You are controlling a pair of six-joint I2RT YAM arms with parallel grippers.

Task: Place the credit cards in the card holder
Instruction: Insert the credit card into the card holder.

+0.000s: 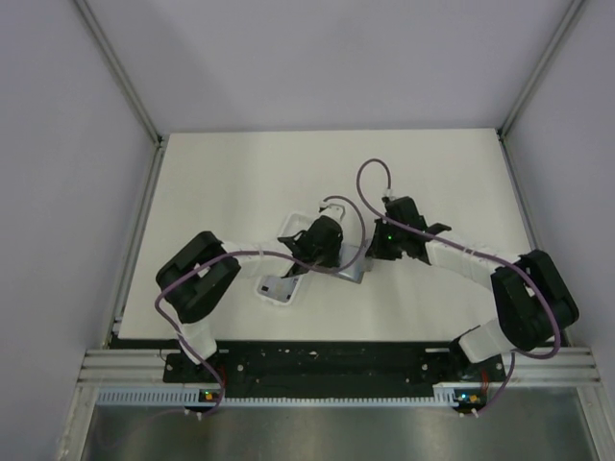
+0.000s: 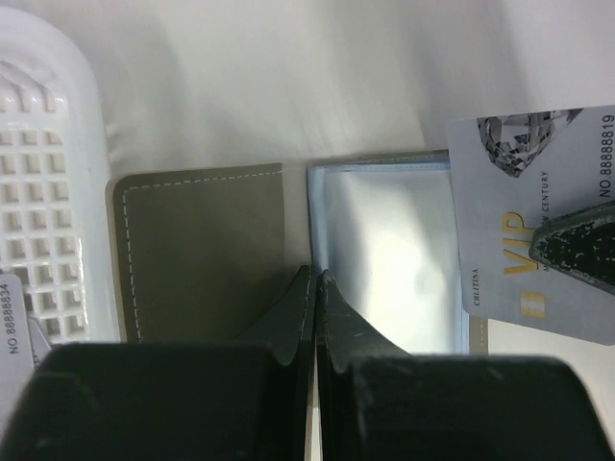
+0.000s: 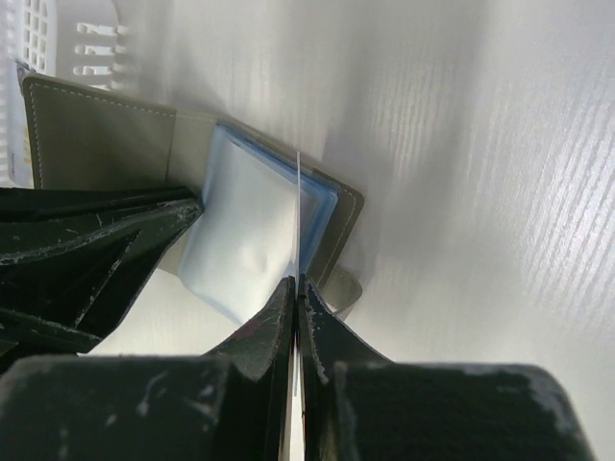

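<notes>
Grey card holder [image 2: 202, 250]; silvery card [image 2: 538, 192]; white-gridded tray [image 2: 38, 192]

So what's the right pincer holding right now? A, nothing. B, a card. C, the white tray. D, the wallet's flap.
B: the right pincer is shut on a card, seen edge-on over the open wallet.
</notes>
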